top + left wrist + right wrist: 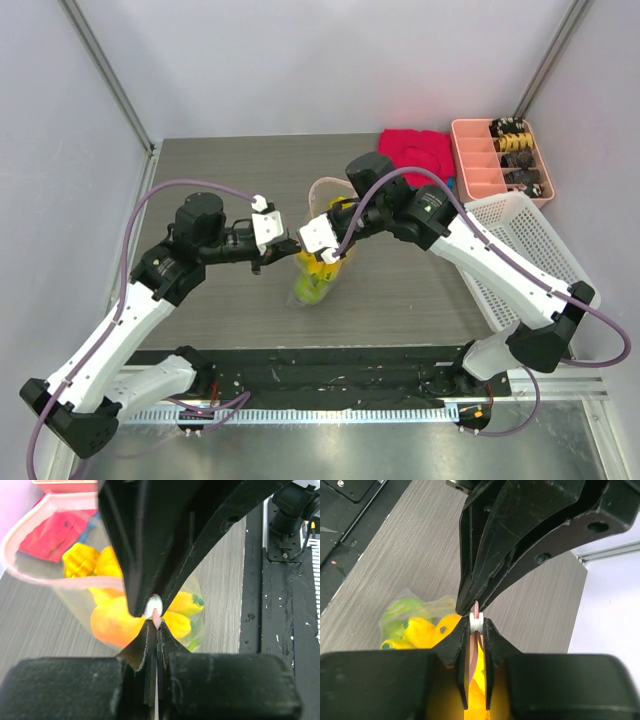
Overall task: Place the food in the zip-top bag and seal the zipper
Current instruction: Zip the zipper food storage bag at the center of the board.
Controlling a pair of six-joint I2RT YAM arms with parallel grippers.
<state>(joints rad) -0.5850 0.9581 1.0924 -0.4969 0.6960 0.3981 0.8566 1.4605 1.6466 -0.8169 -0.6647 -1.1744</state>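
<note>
The clear zip-top bag (318,270) hangs between both grippers above mid-table. The food (314,286) inside it shows as yellow bananas (186,604), an orange (112,624) and green fruit (402,611). I see no grapes. My left gripper (154,625) is shut on the pink zipper (157,615) at one end of the mouth. My right gripper (477,626) faces it tip to tip and is shut on the white slider (477,623) on that strip. In the top view the left gripper (288,247) and right gripper (310,243) meet. The rest of the pink mouth (322,186) loops open behind.
A red cloth (415,150) lies at the back. A pink compartment tray (480,160) stands at the back right. A white mesh basket (520,250) lies along the right side. A black mat (330,365) runs along the front edge.
</note>
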